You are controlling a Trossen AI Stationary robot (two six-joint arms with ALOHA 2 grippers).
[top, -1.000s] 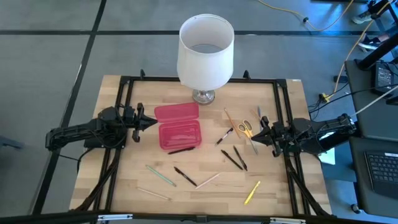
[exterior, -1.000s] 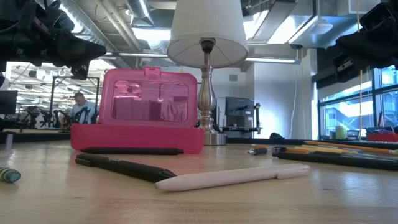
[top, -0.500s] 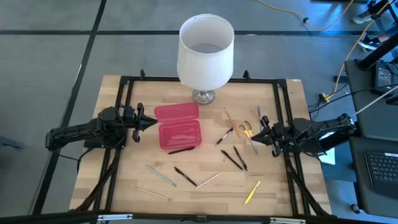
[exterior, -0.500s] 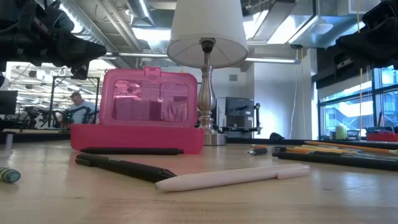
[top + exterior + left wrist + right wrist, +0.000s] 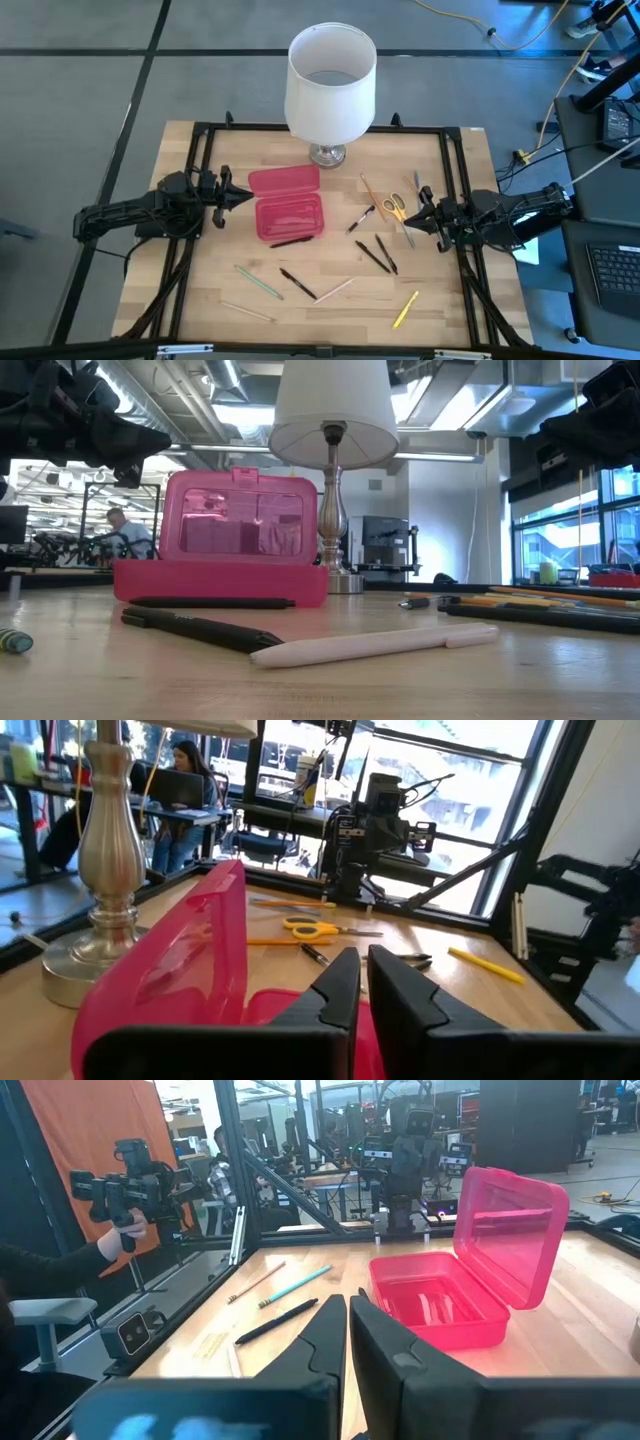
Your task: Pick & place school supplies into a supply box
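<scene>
The pink supply box (image 5: 290, 218) sits open at the table's middle, its lid (image 5: 284, 181) standing up at the far side; nothing lies inside. Pens and pencils lie flat around it: a black one (image 5: 290, 241) against its near wall, black ones (image 5: 376, 255), a yellow one (image 5: 405, 309), a teal one (image 5: 258, 281), a pale one (image 5: 333, 290), an orange one (image 5: 370, 190). Yellow-handled scissors (image 5: 396, 206) lie to the right. My left gripper (image 5: 245, 197) hovers shut left of the box. My right gripper (image 5: 412, 213) hovers shut right of the scissors.
A lamp with a big white shade (image 5: 330, 70) stands on its metal base (image 5: 327, 155) just beyond the box. A black frame (image 5: 200, 130) runs along the table's edges. Bare wood lies near the left front corner (image 5: 170, 290). People show in the room behind.
</scene>
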